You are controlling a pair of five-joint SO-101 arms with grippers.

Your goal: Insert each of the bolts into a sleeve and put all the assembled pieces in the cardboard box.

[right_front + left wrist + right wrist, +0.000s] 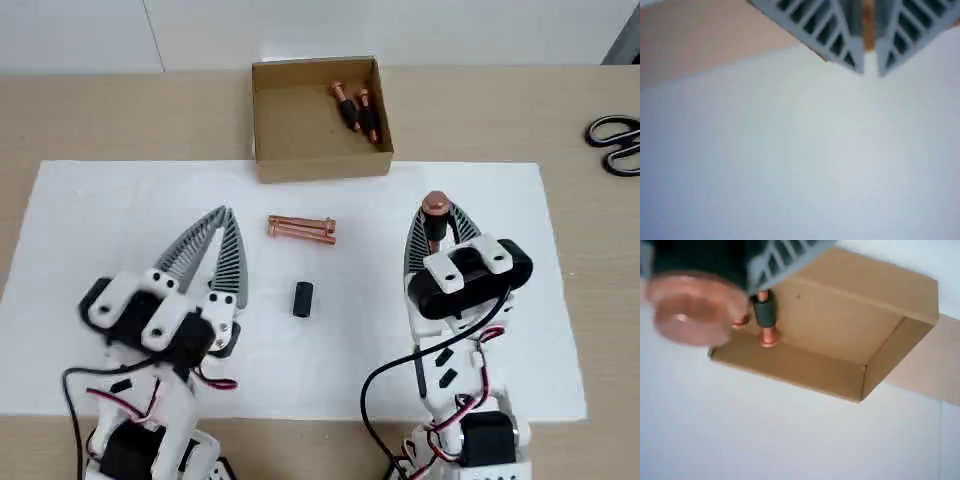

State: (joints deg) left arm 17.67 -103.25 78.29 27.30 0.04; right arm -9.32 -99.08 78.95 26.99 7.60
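Note:
My right gripper [436, 224] is shut on an assembled piece, a copper bolt [436, 206] standing in a black sleeve [435, 236], held above the white sheet just short of the cardboard box [300, 125]. The bolt's head [690, 307] looms close in the right wrist view, with the box [840, 335] beyond it. Two assembled pieces [358, 110] lie in the box's right part. Two bare copper bolts [300, 229] lie side by side on the sheet, and a loose black sleeve [303, 299] lies nearer to me. My left gripper [226, 214] [871, 67] hangs left of the bolts, fingertips nearly together, holding nothing.
A white sheet [120, 230] covers the middle of the wooden table. Black-handled scissors [615, 145] lie on bare wood at the far right. The box stands at the sheet's far edge.

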